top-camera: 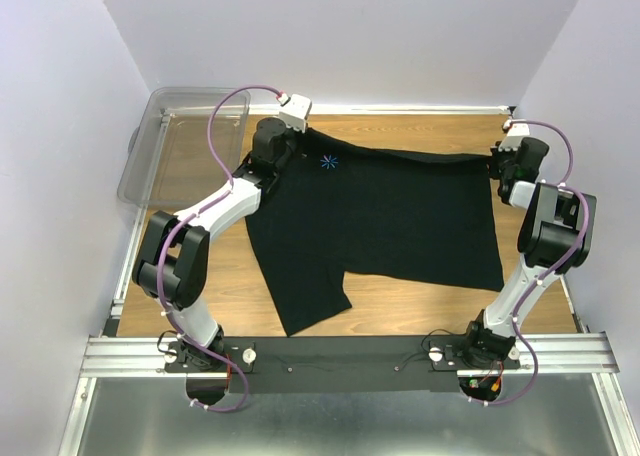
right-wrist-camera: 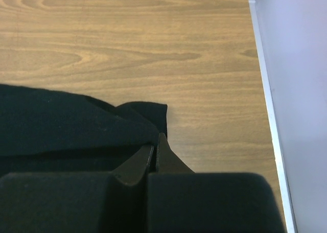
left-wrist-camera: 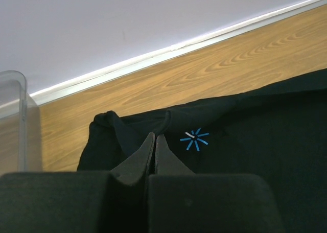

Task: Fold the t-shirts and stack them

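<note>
One black t-shirt lies spread on the wooden table, its far edge stretched between the two grippers, one sleeve hanging toward the near edge. A small blue star print marks it near the far left corner. My left gripper is shut on the shirt's far left corner; in the left wrist view its jaws pinch a raised fold of the black cloth. My right gripper is shut on the far right corner; in the right wrist view the jaws pinch the bunched cloth.
A clear plastic bin stands at the far left, close to the left arm. White walls enclose the table on three sides. Bare wood lies behind the shirt and along the near edge.
</note>
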Available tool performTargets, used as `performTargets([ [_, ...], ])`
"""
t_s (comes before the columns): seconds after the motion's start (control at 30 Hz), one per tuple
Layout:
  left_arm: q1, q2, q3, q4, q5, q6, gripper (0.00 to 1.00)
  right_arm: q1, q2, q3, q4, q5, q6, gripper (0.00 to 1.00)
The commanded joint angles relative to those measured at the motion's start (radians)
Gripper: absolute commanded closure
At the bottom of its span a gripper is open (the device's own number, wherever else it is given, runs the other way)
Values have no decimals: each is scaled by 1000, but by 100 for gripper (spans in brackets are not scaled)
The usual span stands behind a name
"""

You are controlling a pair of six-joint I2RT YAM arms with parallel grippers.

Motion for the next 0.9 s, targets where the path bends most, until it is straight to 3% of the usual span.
performTargets([
  [0.0, -6, -41, -18, -8, -42, -36, 100, -15, -46, -30, 20, 3, -23, 100],
  [0.87, -18, -52, -91, -8, -45, -76, 100, -16, -34, -88, 4, 26, -85, 99],
])
